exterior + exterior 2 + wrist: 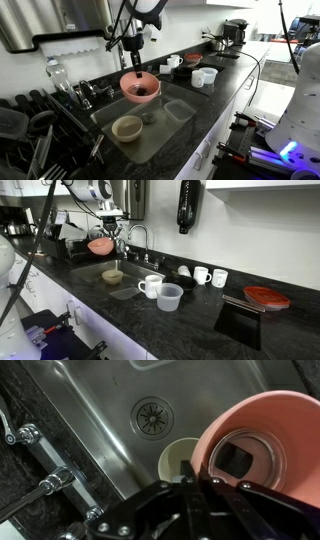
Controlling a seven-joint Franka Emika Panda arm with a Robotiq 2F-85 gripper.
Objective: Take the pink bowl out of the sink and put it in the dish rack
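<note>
In an exterior view, the pincer [134,66] comes down from the top centre and is clamped on the rim of the pink bowl [140,88]. The bowl hangs tilted in the air over the far side of the sink [157,135]. Lower in the basin sits a beige bowl [127,127], and the rack [35,135] fills the lower left corner on the black worktop [215,95].

In an exterior view from the opposite side, we see the pink bowl [100,246] at upper left, held by the pincer [110,232] above the sink [128,276], just left of the faucet [138,240]. A white mug [150,285] stands on the worktop near the frame's centre.

In the wrist view, the pincer [200,488] enters from the bottom edge, its fingers closed on the pink bowl [265,450], whose inside faces us at right. Below it we see the beige bowl [175,460] and the drain [152,415].
</note>
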